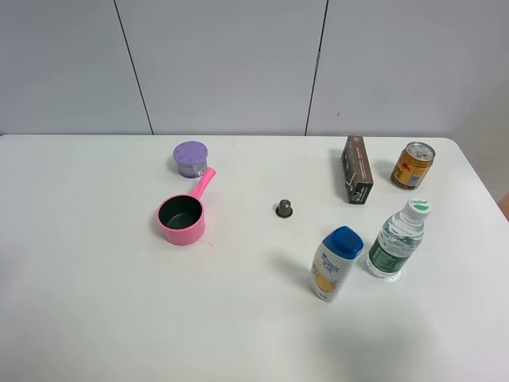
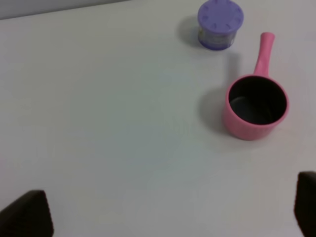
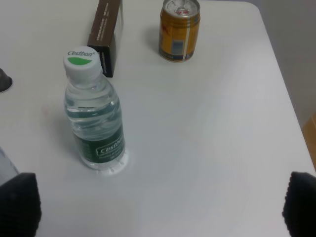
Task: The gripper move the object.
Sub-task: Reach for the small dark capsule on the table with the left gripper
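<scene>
The object (image 1: 284, 208) is a tiny dark brown-grey capsule with a flared rim, standing alone near the middle of the white table (image 1: 95, 318). A dark sliver of it shows at the edge of the right wrist view (image 3: 4, 80). Neither arm shows in the exterior high view. My left gripper (image 2: 165, 217) is open and empty, with its black fingertips (image 2: 24, 215) wide apart over bare table, short of the pink pan. My right gripper (image 3: 159, 207) is open and empty, with its fingertips (image 3: 17, 202) wide apart near the water bottle.
A pink saucepan (image 1: 182, 217) and a purple round container (image 1: 190, 159) stand left of the capsule. A brown box (image 1: 357, 169) and a yellow can (image 1: 413, 165) stand at the back right. A water bottle (image 1: 397, 239) and a blue-capped white bottle (image 1: 335, 263) stand at the front right.
</scene>
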Motion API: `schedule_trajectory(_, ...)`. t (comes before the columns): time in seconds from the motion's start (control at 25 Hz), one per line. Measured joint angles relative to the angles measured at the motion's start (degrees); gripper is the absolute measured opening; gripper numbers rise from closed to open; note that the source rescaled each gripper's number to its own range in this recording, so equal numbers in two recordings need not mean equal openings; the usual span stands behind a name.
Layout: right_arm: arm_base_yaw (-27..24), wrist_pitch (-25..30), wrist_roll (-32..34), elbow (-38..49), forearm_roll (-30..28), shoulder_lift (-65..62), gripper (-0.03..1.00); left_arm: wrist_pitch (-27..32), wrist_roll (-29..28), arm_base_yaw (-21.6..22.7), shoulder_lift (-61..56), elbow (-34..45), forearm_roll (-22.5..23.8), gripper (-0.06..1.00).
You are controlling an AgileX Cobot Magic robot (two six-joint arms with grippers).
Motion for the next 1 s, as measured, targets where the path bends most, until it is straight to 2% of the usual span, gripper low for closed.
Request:
schedule_trajectory(0.4, 0.0, 0.0, 0.0, 0.0, 0.0, 0.0, 1.0, -6.6, 4.04, -0.91, 20.65, -10.18, -0.02, 1.0)
schedule_trajectory(0.64, 0.0, 0.0, 0.0, 0.0, 0.0, 0.0, 1.0, -10.68, 4.85, -9.17, 29.81, -16.76, -0.02, 1.0)
schedule_trajectory(1.0, 0.0, 0.0, 0.0, 0.0, 0.0, 0.0, 1.0, -10.98, 4.85, -22.19, 42.69, -24.56, 0.97, 1.0)
